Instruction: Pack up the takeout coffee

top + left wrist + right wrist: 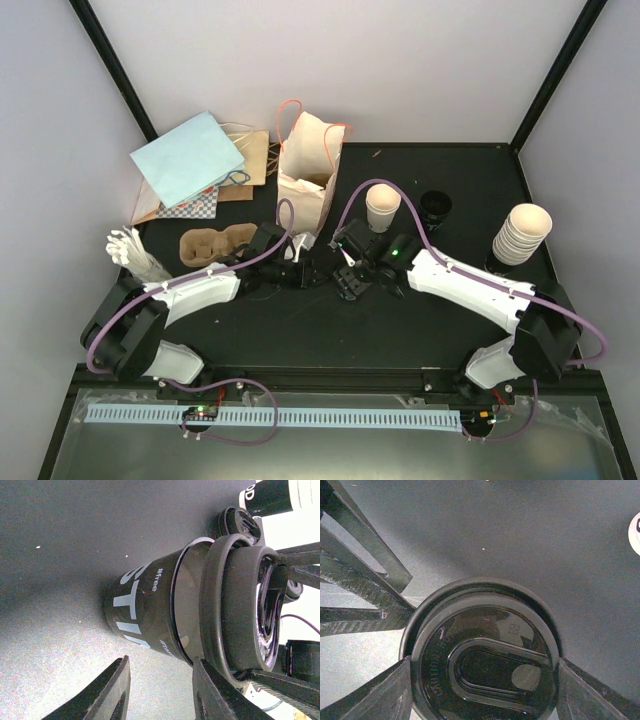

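Note:
The takeout coffee cup (145, 610) looks dark with pale lettering in the left wrist view and carries a black lid (482, 655). My right gripper (484, 662) is shut on that lid, one finger against each side of its rim. My left gripper (161, 659) is open, its jaws apart with nothing between them, its tips just short of the cup's side. In the top view both grippers meet at the table's middle, left gripper (308, 272) and right gripper (348, 283), and they hide the cup. The printed paper bag (308, 170) stands open behind them.
An unlidded cream cup (382, 208) stands by a dark cup (435, 207). A stack of cream cups (522, 235) is at the right. The brown pulp tray (215, 245), white utensils (135, 255) and flat blue and brown bags (190, 155) lie at the left.

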